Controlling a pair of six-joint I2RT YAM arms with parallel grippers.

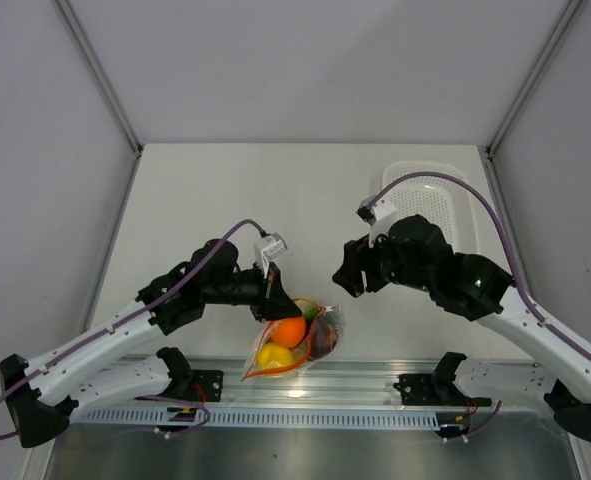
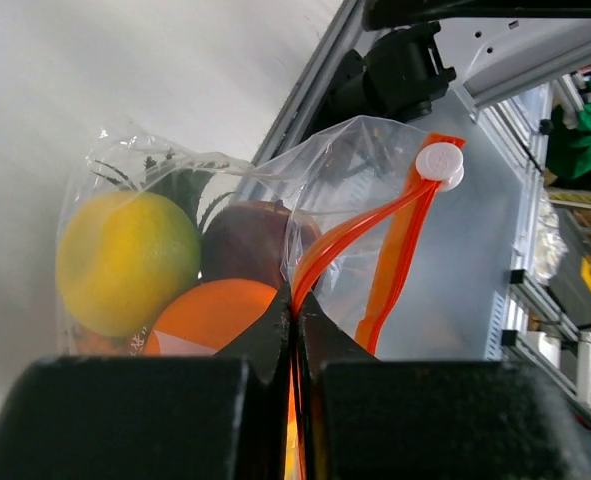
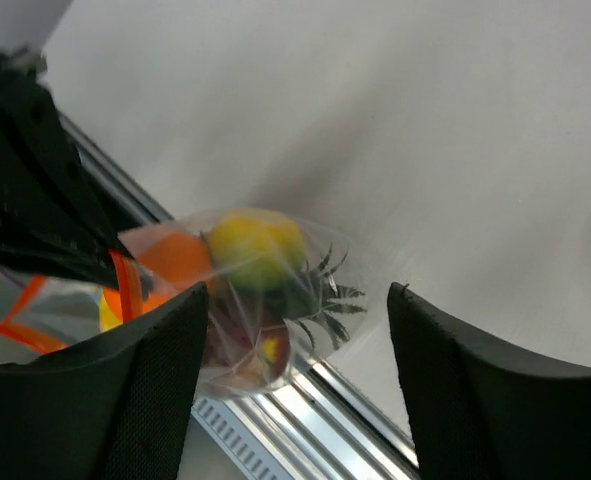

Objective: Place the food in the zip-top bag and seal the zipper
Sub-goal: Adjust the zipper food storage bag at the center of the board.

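Observation:
The clear zip-top bag [image 1: 297,342] hangs just above the table's near edge with the toy fruits inside: an orange [image 1: 290,331], a yellow fruit [image 1: 273,356] and a dark red one [image 1: 322,341]. My left gripper [image 1: 275,297] is shut on the bag's red-orange zipper strip [image 2: 347,238]; its white slider [image 2: 441,164] sits at the far end. The left wrist view shows the yellow-green fruit [image 2: 125,262], orange [image 2: 210,316] and dark fruit [image 2: 255,245]. My right gripper [image 1: 347,276] is open and empty, right of the bag; its view shows the bag [image 3: 250,300] and pineapple leaves [image 3: 325,292].
A white perforated basket [image 1: 430,200] stands at the back right of the table. The metal rail [image 1: 375,385] with the arm bases runs along the near edge just under the bag.

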